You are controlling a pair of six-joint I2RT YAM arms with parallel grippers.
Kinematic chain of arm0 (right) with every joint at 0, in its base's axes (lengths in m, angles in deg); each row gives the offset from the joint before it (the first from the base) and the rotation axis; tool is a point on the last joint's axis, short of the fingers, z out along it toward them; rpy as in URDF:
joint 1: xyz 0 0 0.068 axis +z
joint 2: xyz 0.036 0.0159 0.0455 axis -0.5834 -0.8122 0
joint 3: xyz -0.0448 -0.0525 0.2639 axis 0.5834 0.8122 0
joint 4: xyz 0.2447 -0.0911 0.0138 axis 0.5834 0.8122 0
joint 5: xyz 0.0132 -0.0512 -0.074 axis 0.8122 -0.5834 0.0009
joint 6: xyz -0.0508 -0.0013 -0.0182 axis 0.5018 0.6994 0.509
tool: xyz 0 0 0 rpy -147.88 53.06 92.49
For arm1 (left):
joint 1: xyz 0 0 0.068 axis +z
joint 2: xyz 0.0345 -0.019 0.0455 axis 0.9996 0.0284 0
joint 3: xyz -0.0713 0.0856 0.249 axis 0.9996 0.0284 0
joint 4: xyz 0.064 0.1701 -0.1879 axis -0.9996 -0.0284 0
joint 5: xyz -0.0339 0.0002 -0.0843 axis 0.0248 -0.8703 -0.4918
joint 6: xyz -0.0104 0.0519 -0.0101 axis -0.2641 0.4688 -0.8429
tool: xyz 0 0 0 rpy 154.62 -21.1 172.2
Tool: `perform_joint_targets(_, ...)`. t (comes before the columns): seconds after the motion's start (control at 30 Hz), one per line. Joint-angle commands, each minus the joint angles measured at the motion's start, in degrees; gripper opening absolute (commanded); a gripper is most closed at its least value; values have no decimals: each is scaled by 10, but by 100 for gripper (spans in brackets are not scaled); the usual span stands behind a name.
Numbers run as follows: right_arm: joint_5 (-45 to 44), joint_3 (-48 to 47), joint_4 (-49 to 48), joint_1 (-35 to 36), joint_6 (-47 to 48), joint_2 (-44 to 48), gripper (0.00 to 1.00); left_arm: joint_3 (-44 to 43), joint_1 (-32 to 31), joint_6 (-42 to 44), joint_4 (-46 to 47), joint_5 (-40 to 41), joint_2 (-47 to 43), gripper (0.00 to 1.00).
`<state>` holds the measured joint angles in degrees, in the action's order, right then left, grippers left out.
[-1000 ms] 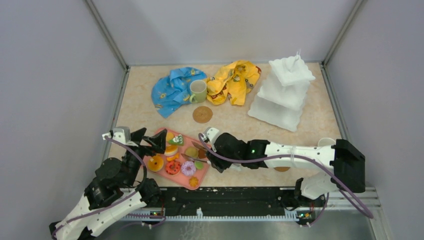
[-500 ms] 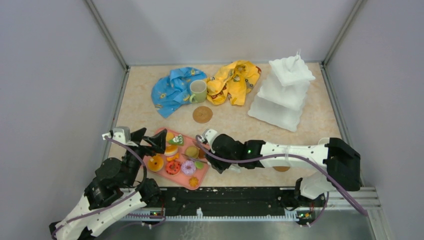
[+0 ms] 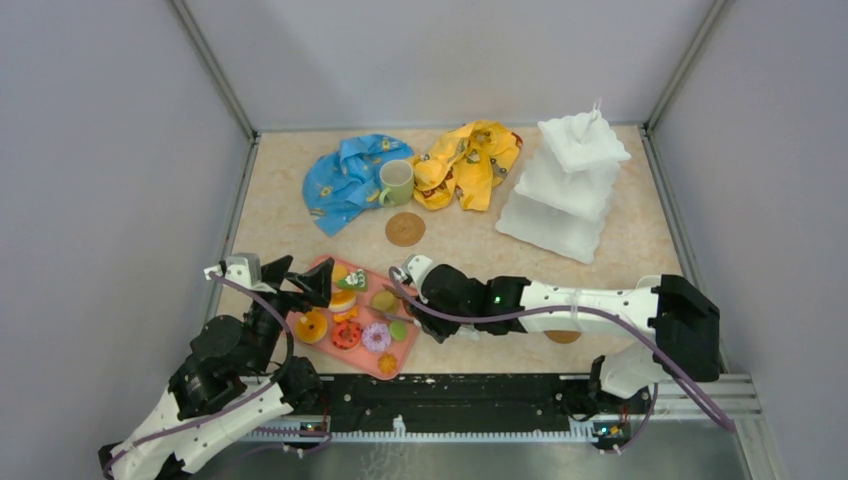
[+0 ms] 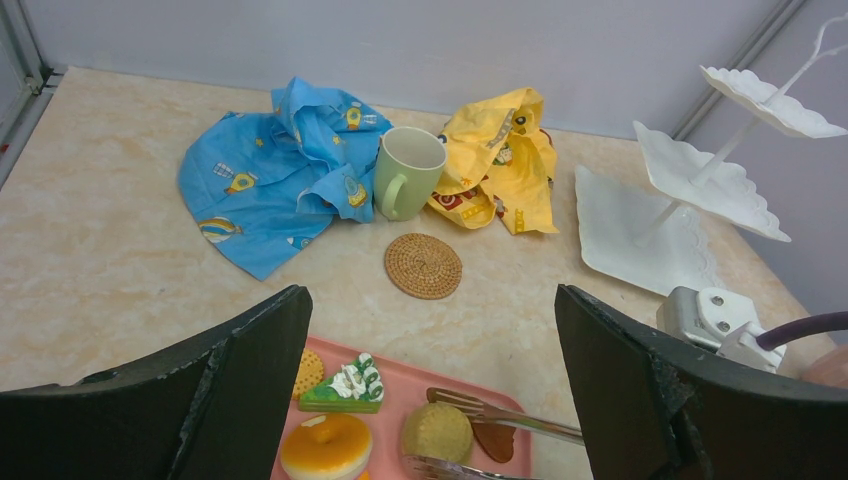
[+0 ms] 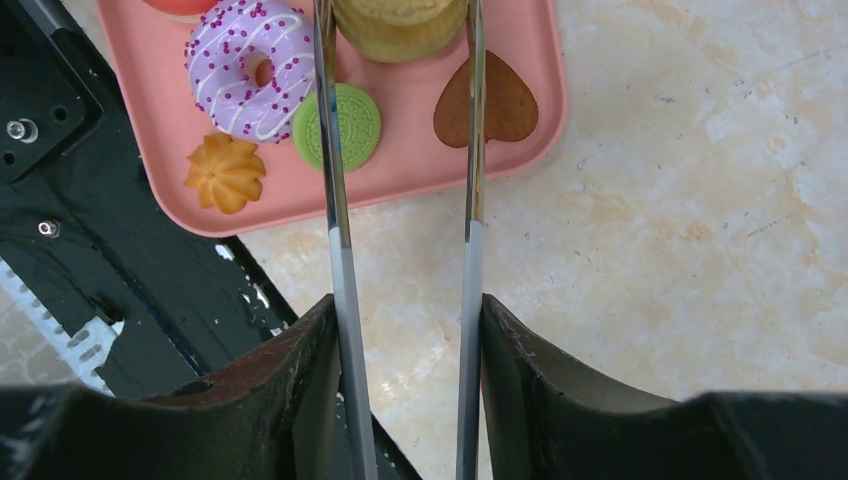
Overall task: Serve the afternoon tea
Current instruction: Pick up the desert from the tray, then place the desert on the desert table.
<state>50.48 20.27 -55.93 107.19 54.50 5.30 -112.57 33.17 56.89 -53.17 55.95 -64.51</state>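
1. The right gripper (image 5: pixel 405 325) is closed on metal tongs (image 5: pixel 338 230); its two fingers press the tong arms from outside.
2. The tong tips stand on both sides of a round tan pastry (image 5: pixel 400 25) at the right end of the pink tray (image 5: pixel 415 165). I cannot tell if they already pinch it.
3. Near this pastry on the tray lie a purple donut (image 5: pixel 255 65), a green cookie (image 5: pixel 337 126), a heart biscuit (image 5: pixel 487 102) and an orange swirl cookie (image 5: pixel 224 173).
4. The left gripper (image 4: pixel 432 300) is spread wide and holds nothing. It hangs over the left end of the tray, close to a green wedge cake (image 4: pixel 347 385).
5. The near coaster (image 3: pixel 564 337) lies on the table (image 4: pixel 120 270), partly hidden under the right arm. The white mug (image 3: pixel 650 283) shows only a little behind that arm.
6. Farther back, the second coaster (image 4: pixel 423 265) lies alone, just in front of the pale green mug (image 4: pixel 407 170). The mug stands upright between the blue cloth (image 4: pixel 265 185) and the yellow cloth (image 4: pixel 505 160), close against both.
7. At the far right the white three-tier stand (image 4: pixel 640 225) stands upright.
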Motion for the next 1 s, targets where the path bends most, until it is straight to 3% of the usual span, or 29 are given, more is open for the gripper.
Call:
perform_joint_targets(0.0, -4, -32, -33, 3, -4, 21, 36, 0, -1, 3, 17, 2, -10, 99)
perform_joint_targets(0.27, -18, -42, -35, 3, -12, 40, 35, 2, -1, 5, 20, 1, -10, 99)
perform_joint_targets(0.57, -80, -91, 39, -11, -2, 77, 35, 2, -1, 7, 20, -6, -5, 99)
perform_joint_targets(0.97, -163, -152, 151, -139, 8, 177, 36, 3, -1, 8, 19, -24, 15, 99)
